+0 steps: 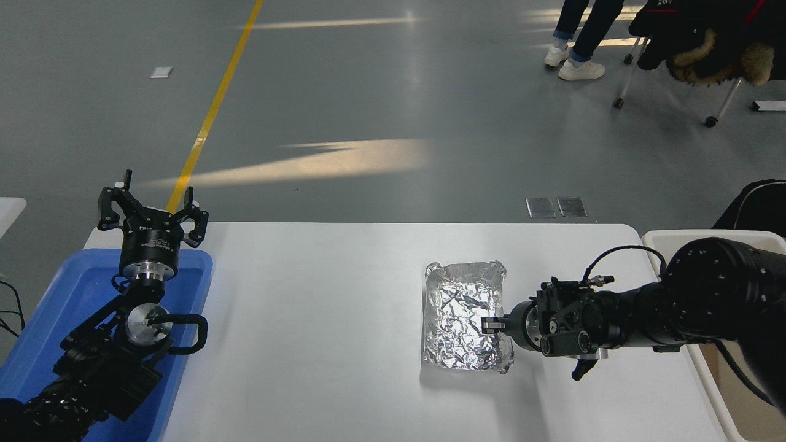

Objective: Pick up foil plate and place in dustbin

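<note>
- Silver foil plate (465,322) lay on your white table (319,319), well left of the dustbin (654,238).
- Your right gripper (491,325) pinched the foil plate's right rim.
- Your left gripper (150,212) was spread wide, far left of the foil plate.

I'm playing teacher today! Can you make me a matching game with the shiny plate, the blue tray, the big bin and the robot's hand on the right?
Things:
1. foil plate
2. blue tray
3. dustbin
4. right gripper

Places:
A. table's left end
B. at the plate's right rim
C. middle of the white table
D. beyond the table's right edge

Pairs: 1-C, 2-A, 3-D, 4-B
</note>
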### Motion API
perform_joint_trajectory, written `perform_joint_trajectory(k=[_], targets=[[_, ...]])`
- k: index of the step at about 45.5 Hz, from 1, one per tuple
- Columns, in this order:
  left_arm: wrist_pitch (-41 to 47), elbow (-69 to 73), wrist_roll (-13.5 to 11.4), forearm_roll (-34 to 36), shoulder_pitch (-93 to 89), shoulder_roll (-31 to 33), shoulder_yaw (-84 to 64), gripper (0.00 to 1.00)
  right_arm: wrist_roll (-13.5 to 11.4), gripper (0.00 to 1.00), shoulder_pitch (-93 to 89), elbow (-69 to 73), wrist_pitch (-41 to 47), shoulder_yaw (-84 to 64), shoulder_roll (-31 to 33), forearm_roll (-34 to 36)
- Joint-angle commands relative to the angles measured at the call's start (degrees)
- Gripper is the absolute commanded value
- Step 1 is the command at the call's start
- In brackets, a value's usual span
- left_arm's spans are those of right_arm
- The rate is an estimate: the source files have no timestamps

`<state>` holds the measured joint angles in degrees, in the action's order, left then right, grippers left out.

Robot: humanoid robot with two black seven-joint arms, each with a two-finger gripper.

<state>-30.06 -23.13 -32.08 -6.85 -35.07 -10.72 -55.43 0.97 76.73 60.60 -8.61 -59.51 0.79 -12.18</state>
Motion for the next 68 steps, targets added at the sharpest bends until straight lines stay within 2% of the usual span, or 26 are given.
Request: perform_joint_trajectory(k=[1,5,11,15,27,33,40,44,52,61,68], targets=[[0.0,0.0,0.0,0.0,0.0,0.0,0.0,0.99,0.2,0.00,17.3,17.8,0.7,-0.7,7.5,-0.3],[0.0,0.0,0.0,0.0,0.0,0.0,0.0,0.99,0.3,0.00,26.6,24.8,3.8,-1.7,14.1,-0.4],[0.0,0.0,0.0,0.0,0.0,0.0,0.0,0.99,0.5,0.00,40.8,34.1,14.0,-4.0,24.4,-0.3],[0.0,0.0,0.0,-0.1,0.0,0.0,0.0,0.99,0.6,0.00,50.2,37.7,20.3,-6.5,29.1,-0.3],[0.1,0.0,0.0,-0.1,0.0,0.0,0.0,0.99,3.1,0.00,77.8,39.4,42.9,-13.6,34.6,-0.1],[0.1,0.0,0.0,-0.1,0.1,0.0,0.0,0.99,3.3,0.00,82.4,39.4,47.8,-14.0,35.5,-0.2],[0.1,0.0,0.0,-0.1,0.1,0.0,0.0,0.99,3.2,0.00,76.7,37.9,45.4,-17.6,36.3,-1.0],[0.1,0.0,0.0,-0.1,0.0,0.0,0.0,0.99,3.3,0.00,68.1,31.8,42.0,-19.1,38.7,-1.3],[0.0,0.0,0.0,-0.1,0.0,0.0,0.0,0.99,3.3,0.00,51.7,15.6,40.6,-17.2,45.3,-1.9],[0.1,0.0,0.0,0.0,0.0,0.0,0.0,0.99,3.3,0.00,31.2,0.2,37.5,-6.8,53.0,-1.6],[0.1,0.0,0.0,-0.1,0.0,0.0,0.0,0.99,3.3,0.00,12.1,-12.1,35.8,5.0,55.1,-0.9]])
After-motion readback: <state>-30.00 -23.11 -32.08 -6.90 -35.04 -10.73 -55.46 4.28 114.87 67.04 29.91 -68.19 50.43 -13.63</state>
